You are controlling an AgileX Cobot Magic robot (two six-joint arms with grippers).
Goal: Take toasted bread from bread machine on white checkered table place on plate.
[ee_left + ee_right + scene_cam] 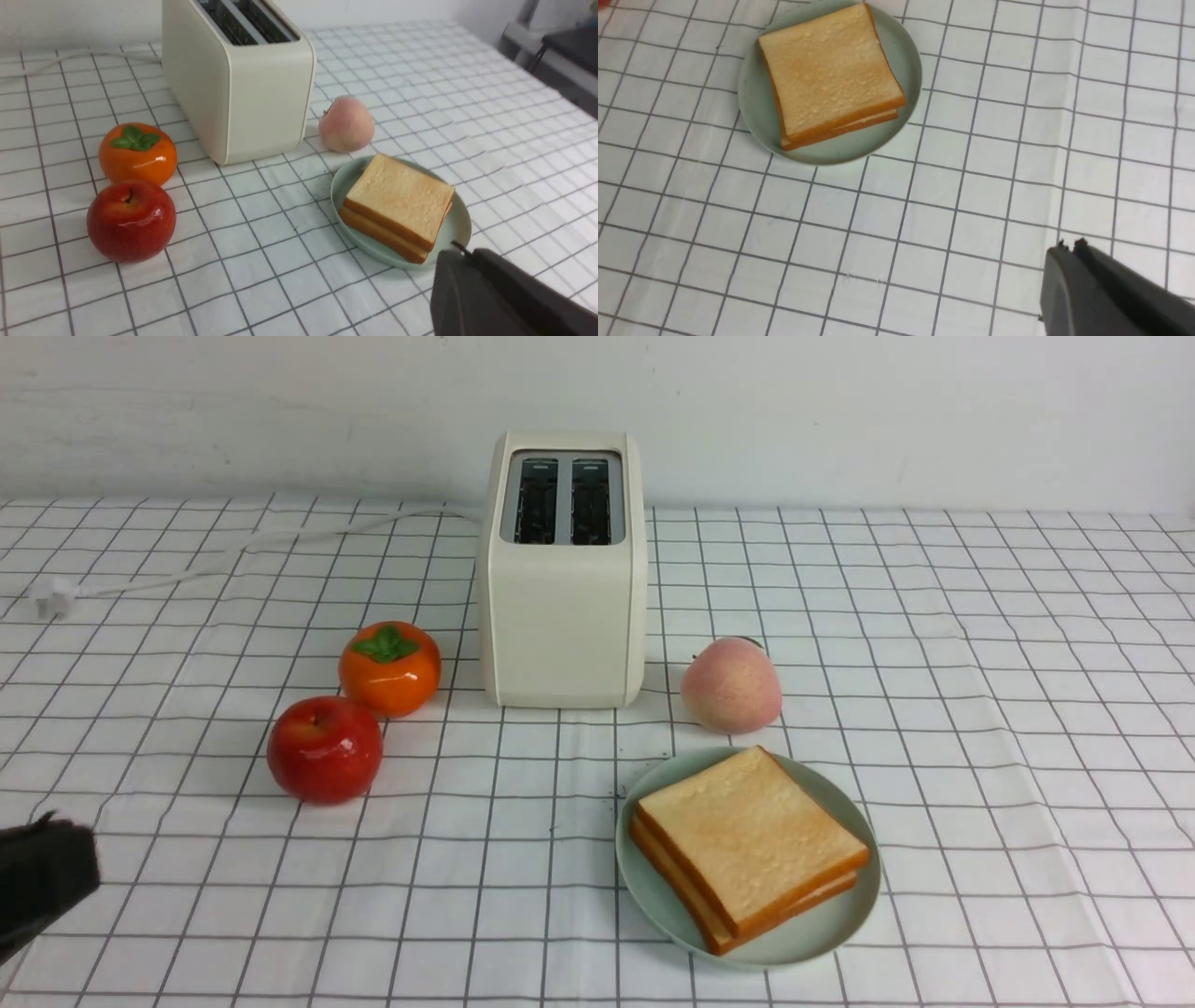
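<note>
Front view: toasted bread (752, 831) stacked on plate (812, 940) before bread machine (563, 616).

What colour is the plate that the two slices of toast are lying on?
Pale mint green, plain with no pattern. The plate shows best in the right wrist view.

We see toaster (563, 616) by far edge of table (980, 709); plate (812, 938) toward near edge, two toasts (747, 831) stacked on it.

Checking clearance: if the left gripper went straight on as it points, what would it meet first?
The left gripper would probably meet the toaster first; depth is unclear.
</note>
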